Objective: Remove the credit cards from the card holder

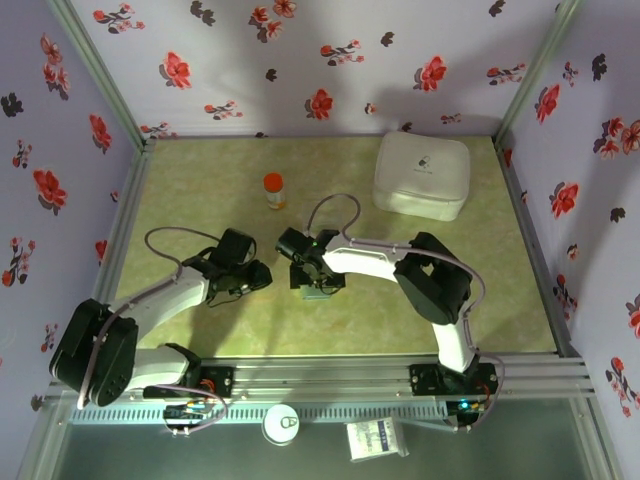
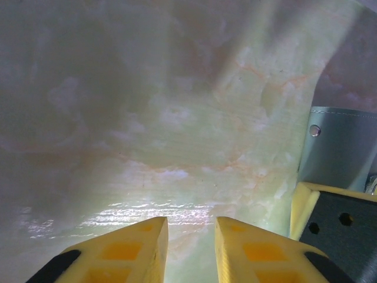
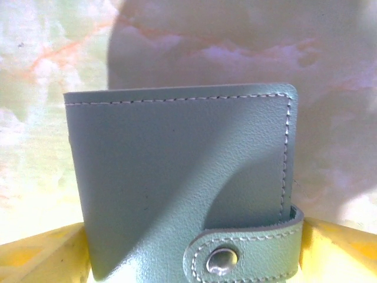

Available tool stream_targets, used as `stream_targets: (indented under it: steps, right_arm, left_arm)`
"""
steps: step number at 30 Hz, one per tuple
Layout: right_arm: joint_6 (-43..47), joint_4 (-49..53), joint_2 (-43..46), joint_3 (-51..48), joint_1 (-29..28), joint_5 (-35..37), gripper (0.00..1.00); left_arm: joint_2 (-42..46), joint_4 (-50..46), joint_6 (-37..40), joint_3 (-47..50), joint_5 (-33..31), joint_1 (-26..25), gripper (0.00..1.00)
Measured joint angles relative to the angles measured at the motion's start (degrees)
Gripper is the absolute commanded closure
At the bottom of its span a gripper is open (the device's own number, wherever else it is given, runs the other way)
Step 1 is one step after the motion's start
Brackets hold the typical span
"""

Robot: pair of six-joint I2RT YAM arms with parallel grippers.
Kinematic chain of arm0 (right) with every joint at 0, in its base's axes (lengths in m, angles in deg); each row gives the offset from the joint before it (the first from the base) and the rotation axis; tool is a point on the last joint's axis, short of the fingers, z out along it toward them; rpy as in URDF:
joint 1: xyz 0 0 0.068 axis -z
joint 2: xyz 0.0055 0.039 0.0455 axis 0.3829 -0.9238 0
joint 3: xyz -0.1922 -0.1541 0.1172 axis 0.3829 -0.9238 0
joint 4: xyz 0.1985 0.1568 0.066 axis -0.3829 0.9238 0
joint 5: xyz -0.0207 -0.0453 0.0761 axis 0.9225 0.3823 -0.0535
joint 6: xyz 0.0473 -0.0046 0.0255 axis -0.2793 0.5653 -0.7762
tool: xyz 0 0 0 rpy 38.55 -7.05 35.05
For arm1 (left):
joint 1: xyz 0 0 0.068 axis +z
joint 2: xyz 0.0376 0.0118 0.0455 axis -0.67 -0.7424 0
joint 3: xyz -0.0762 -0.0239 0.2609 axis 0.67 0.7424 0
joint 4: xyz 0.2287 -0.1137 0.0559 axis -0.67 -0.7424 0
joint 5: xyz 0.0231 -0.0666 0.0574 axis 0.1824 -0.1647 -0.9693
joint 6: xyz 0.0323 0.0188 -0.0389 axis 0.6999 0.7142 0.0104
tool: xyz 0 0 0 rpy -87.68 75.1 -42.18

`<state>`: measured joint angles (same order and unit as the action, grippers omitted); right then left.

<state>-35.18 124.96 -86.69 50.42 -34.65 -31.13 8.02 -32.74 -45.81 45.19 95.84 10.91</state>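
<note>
**Card holder between opening jaws, snap not yet undone**

Card holder (image 3: pixel 177 177) sits between the yellow fingers (image 3: pixel 41 256) of the right gripper (image 3: pixel 188 256). They stand at its two side edges, but the jaws are opening, not clamped on it. Its stitched edge points away from the jaws, while the strap (image 3: pixel 259 240) and its snap button (image 3: pixel 222 260) lie deep between them, close to one finger. The cover is folded shut (the credit cards, I judge, are tucked inside).

The left gripper (image 2: pixel 191 247) hangs over bare table (image 2: pixel 177 118), its jaws a narrow gap apart with nothing between them. In the top view it hangs near the right gripper (image 1: pixel 315 280), apart from it.

The step in hand is probably popping the snap. To do it well, the left jaws should widen a little and take the strap alone, near its rounded end, not the cover beneath. The pull should then peel straight off the button once the right grip is firm. Room is tight beside the right finger, so an approach from the open side seems wiser. The soft cover may twist or slide between the right jaws if the pull runs sideways.
</note>
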Motion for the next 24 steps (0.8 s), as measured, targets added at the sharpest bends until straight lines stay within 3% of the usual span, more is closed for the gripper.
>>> stream_targets:
  steps: [9, 12, 18, 24]
  right_arm:
    - [0.59, 2.08, 7.45, -0.17, 0.00, 1.33, 0.16]
    - [1.31, 2.60, 9.20, -0.42, 0.00, 1.92, 0.23]
    - [3.45, 3.72, 9.11, -0.42, 0.00, 2.51, 0.46]
    - [4.55, 4.02, 6.58, 0.07, 0.13, 2.43, 0.55]
  left_arm:
    - [-4.02, 3.19, -1.62, -2.01, 2.03, -2.82, 0.78]
    - [-4.50, 5.07, -2.75, -2.03, 2.75, -3.08, 0.84]
    - [-6.62, 9.35, -4.81, -2.01, 4.68, -3.43, 0.89]
    - [-7.54, 13.20, -6.84, -1.60, 5.90, -3.48, 0.91]
